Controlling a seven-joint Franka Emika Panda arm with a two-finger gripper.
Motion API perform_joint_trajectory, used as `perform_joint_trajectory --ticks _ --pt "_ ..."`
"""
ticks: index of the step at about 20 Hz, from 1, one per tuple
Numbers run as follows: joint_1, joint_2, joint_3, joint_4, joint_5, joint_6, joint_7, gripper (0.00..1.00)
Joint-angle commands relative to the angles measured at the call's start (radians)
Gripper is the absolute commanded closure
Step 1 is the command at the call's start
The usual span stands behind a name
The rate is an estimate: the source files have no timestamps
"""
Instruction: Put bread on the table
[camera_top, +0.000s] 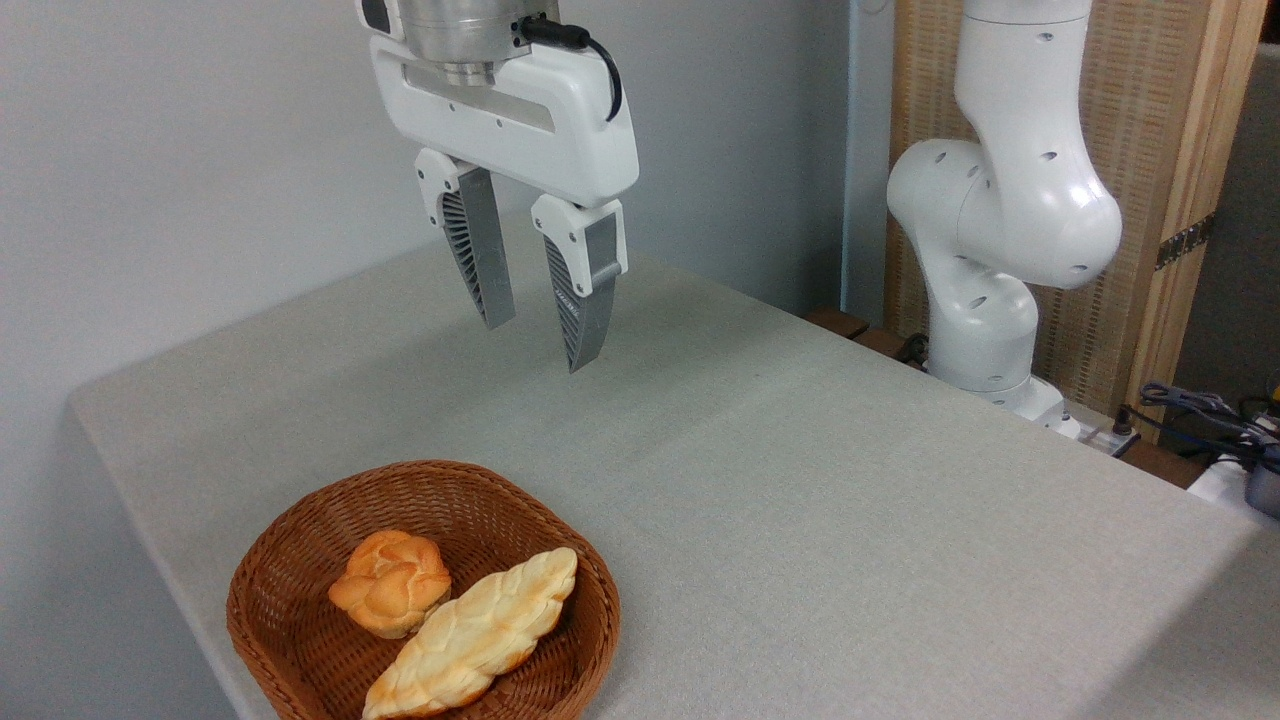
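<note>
One bun (390, 583), one loaf (470, 635), both in one basket (300, 530) at 7 o'clock. One bench (800, 500). One arm (1010, 200) at 2 o'clock, one gripper (535, 345).

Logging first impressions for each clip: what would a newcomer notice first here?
The white gripper hangs large at top centre, jaws open and empty, high above the grey cloth table. At lower left a brown wicker basket holds a small golden knotted bun touching a longer, paler braided loaf.

Table (800, 480) with grey-beige cloth cover; only a brown wicker basket (290, 545) sits directly on it, near front-left corner.
</note>
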Motion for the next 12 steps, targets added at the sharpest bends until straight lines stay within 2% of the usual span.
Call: perform_joint_trajectory --ticks 1,5,10,12 --pt "-0.003 0.007 0.007 0.022 -0.013 -0.016 0.012 0.00" --pt "-0.010 0.011 0.006 0.013 -0.013 0.062 0.005 0.00" --pt "-0.046 0.017 0.003 -0.089 -0.013 0.333 0.003 0.00" --pt "-0.058 0.060 0.003 -0.107 -0.006 0.427 0.005 0.00"
